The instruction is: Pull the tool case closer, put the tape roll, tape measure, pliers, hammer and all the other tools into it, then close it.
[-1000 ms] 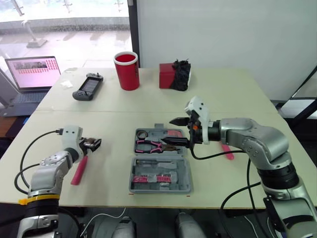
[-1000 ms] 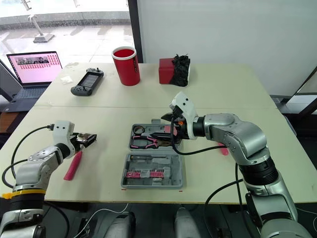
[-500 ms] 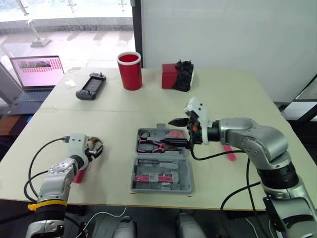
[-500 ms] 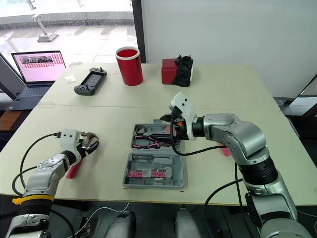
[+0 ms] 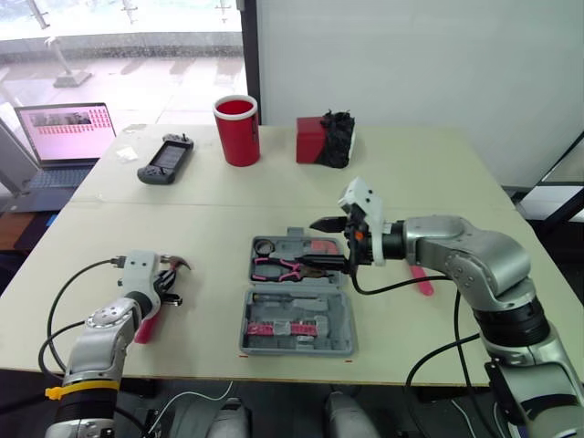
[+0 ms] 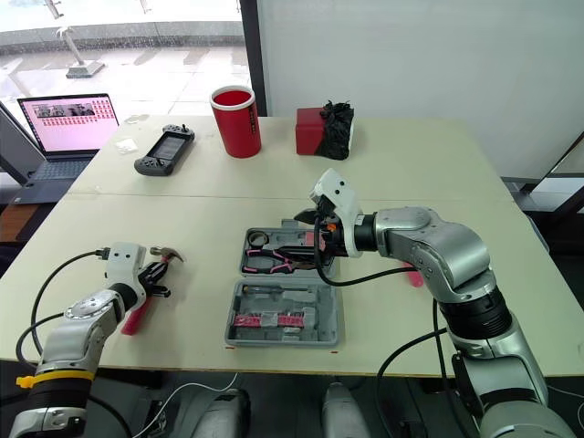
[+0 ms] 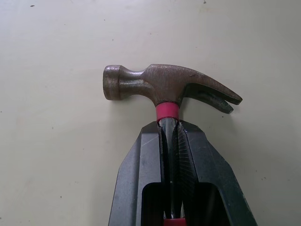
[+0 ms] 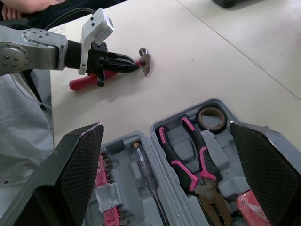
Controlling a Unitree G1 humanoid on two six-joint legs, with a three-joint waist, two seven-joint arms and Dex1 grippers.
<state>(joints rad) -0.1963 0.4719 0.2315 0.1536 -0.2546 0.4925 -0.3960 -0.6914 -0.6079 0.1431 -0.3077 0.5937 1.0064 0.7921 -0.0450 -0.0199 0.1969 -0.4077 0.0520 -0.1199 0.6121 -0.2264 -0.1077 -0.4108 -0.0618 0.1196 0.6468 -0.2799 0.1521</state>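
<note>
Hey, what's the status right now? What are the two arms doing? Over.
Left gripper shut on hammer neck, left of tool case. Right gripper open over pliers. Case open, tape roll inside. Right gripper may block drop.

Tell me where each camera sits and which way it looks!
Head eyes: on the head, facing forward and down at the table, both arms showing.
Left wrist: on the left arm, looking along the left tool, shut on the hammer.
Right wrist: on the right arm, looking past the open right tool into the tool case.
Shared: head and right wrist both show tool case and hammer.
</note>
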